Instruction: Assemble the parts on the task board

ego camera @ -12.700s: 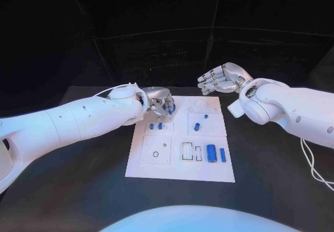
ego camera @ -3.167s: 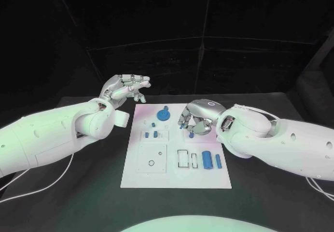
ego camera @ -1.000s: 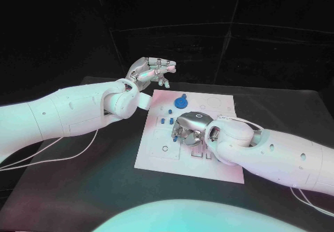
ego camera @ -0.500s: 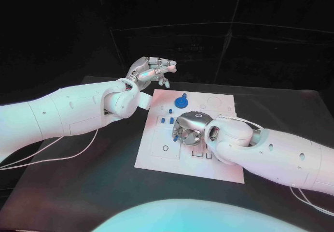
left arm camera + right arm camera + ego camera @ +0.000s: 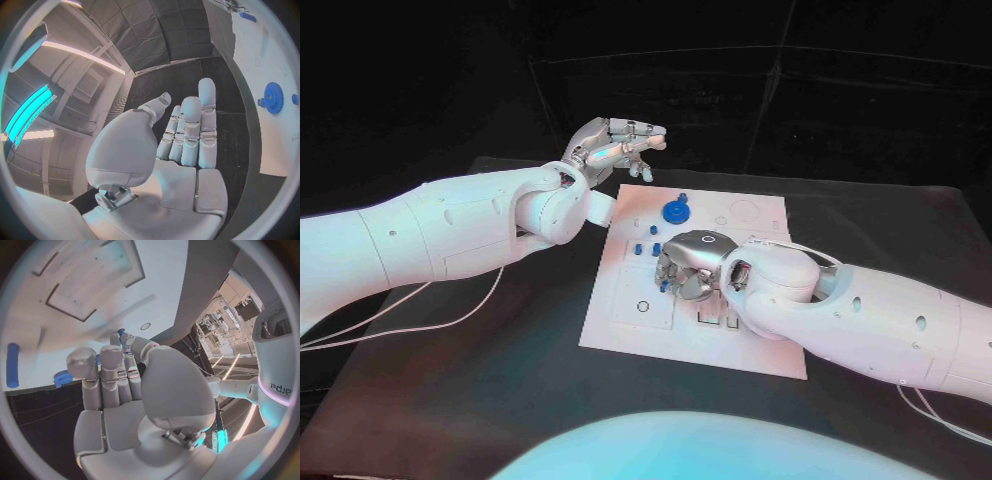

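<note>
The white task board (image 5: 623, 334) lies in the middle of the black table. My right hand (image 5: 687, 272) hovers low over the board's middle with its fingers curled. In the right wrist view a small blue part (image 5: 120, 333) is pinched between thumb and fingertips, above the board (image 5: 164, 279) near a rectangular recess (image 5: 94, 286). A blue gear (image 5: 675, 212) stands at the board's far end, with two short blue pegs (image 5: 646, 248) just in front of it. My left hand (image 5: 617, 146) is raised beyond the board's far left corner, fingers spread, holding nothing. The left wrist view shows the gear (image 5: 272, 95).
My right forearm (image 5: 862, 320) covers the board's near right part. A white cable (image 5: 437, 312) lies on the table under the left arm. A round hole (image 5: 643, 307) marks the board's near left area.
Over the last second the right hand has edged slightly towards the board's left with the part; the left hand has stayed raised. Much earlier the left hand was at the board and the right one raised.
</note>
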